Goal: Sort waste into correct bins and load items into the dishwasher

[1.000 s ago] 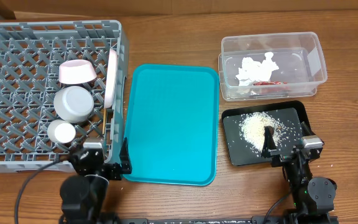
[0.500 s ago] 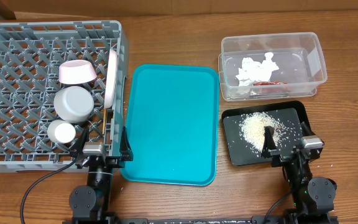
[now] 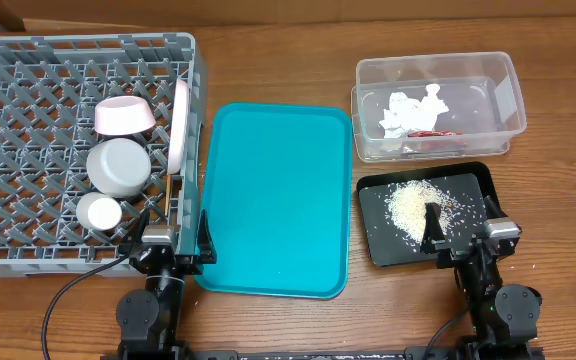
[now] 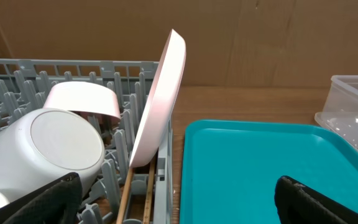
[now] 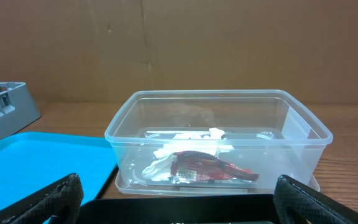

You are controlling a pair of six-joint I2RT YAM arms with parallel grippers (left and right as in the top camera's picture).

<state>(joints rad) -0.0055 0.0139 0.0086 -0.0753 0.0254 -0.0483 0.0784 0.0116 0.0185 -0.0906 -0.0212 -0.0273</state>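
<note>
In the grey dishwasher rack (image 3: 88, 42) stand a white plate (image 3: 179, 125) on edge, a pink bowl (image 3: 123, 116), a whitish bowl (image 3: 118, 166) and a small cup (image 3: 99, 211). Two chopsticks (image 4: 129, 193) lie beside the plate (image 4: 160, 99). The clear bin (image 3: 508, 90) holds a crumpled napkin (image 3: 413, 108) and a red wrapper (image 5: 207, 168). Rice (image 3: 408, 205) lies in the black bin (image 3: 478, 180). My left gripper (image 3: 173, 240) is open at the rack's front right corner, holding nothing. The right gripper (image 3: 465, 238) is open and bare at the black bin's front edge.
A bare teal serving tray (image 3: 273, 200) lies between the rack and the bins. Brown wooden table shows around everything, and cardboard walls stand behind the table in both wrist views.
My left arm has dipped and edged a little forward, toward the rack's front right corner. The right arm and all objects have stayed put.
</note>
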